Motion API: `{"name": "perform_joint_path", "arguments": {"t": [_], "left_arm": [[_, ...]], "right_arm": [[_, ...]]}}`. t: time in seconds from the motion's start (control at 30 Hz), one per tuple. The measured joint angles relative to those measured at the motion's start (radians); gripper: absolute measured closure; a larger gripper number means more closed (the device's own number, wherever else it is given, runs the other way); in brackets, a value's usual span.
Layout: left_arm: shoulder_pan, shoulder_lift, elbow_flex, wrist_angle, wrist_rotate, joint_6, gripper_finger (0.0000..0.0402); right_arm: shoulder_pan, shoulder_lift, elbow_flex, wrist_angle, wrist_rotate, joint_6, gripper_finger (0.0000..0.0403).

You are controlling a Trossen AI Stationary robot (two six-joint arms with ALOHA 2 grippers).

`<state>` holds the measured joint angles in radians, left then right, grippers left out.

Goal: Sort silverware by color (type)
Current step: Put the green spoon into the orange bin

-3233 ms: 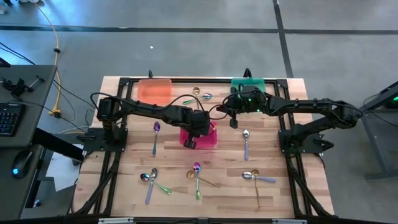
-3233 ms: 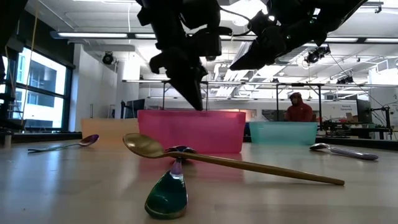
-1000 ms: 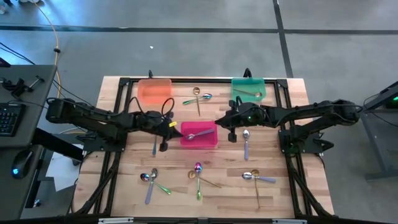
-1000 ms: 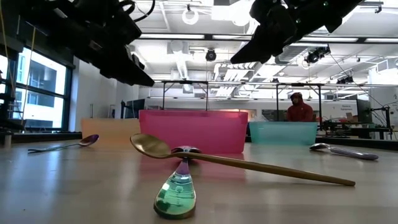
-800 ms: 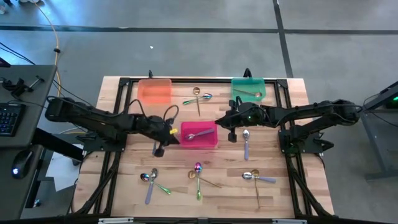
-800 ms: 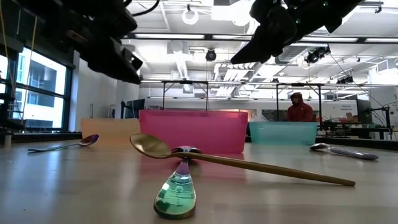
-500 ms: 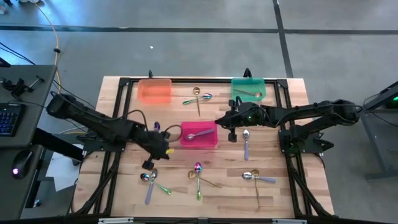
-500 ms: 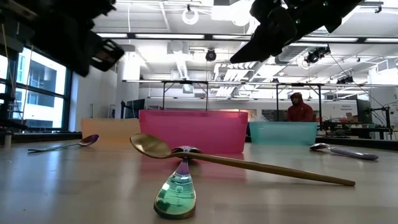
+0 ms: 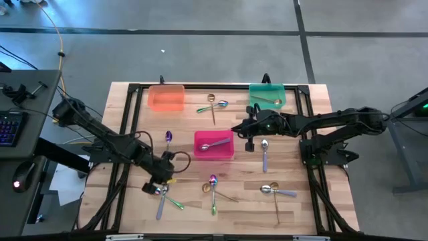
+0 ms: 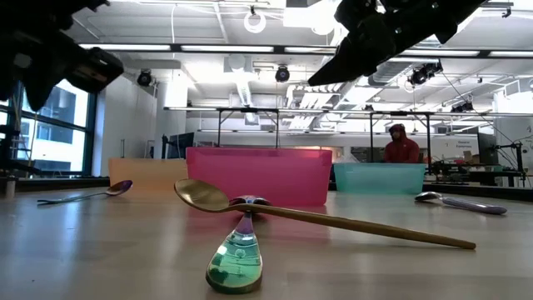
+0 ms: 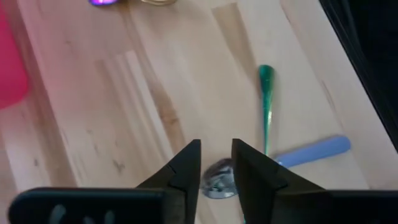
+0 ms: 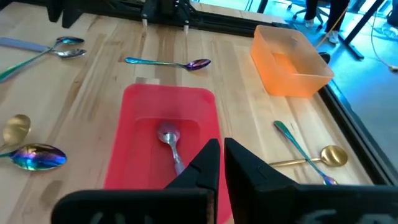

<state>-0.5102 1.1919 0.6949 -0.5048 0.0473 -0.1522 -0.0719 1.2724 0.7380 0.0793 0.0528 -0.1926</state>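
Note:
My left gripper (image 9: 159, 185) (image 11: 216, 152) is open and hovers over a crossed pair of spoons near the table's near left. The pair is a silver spoon with a lilac handle (image 11: 314, 150) and a green-handled one (image 11: 266, 99). The silver bowl (image 11: 217, 182) shows between my fingertips. My right gripper (image 9: 249, 138) (image 12: 221, 152) is shut and empty, held above the pink bin's (image 9: 197, 154) right edge. One silver spoon (image 9: 215, 143) (image 12: 170, 140) lies in that bin, and a gold spoon (image 9: 268, 101) lies in the green bin (image 9: 253, 89).
The orange bin (image 9: 166, 98) sits at the far left. Loose spoons: a purple one (image 9: 167, 144), a pair (image 9: 212, 104) between the far bins, a lilac-handled one (image 9: 265, 152), crossed iridescent and gold ones (image 9: 214, 189), and another group (image 9: 274, 193) near right. A person (image 10: 401, 143) is in the room behind.
My left arm has swung from beside the pink bin's left side toward the table's near left edge, ending over the crossed pair of spoons. No spoon has moved.

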Motion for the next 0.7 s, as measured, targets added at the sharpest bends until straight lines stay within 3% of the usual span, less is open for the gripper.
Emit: {"name": "perform_joint_path", "arguments": {"t": [0.2,0.37,0.7], "left_arm": [[-0.093,0.052,0.0,0.029,-0.085,-0.145,0.0275],[-0.169,0.142,0.04,0.043,-0.089,-0.188,0.0252],[-0.239,0.391,0.194,-0.048,-0.147,-0.22,0.0243]], "right_arm": [[0.0,0.01,0.0,0.06,0.004,-0.066,0.0396],[0.0,0.04,0.0,0.12,0.005,-0.076,0.0396],[0.0,0.05,-0.001,0.15,0.018,-0.052,0.0396]]}}
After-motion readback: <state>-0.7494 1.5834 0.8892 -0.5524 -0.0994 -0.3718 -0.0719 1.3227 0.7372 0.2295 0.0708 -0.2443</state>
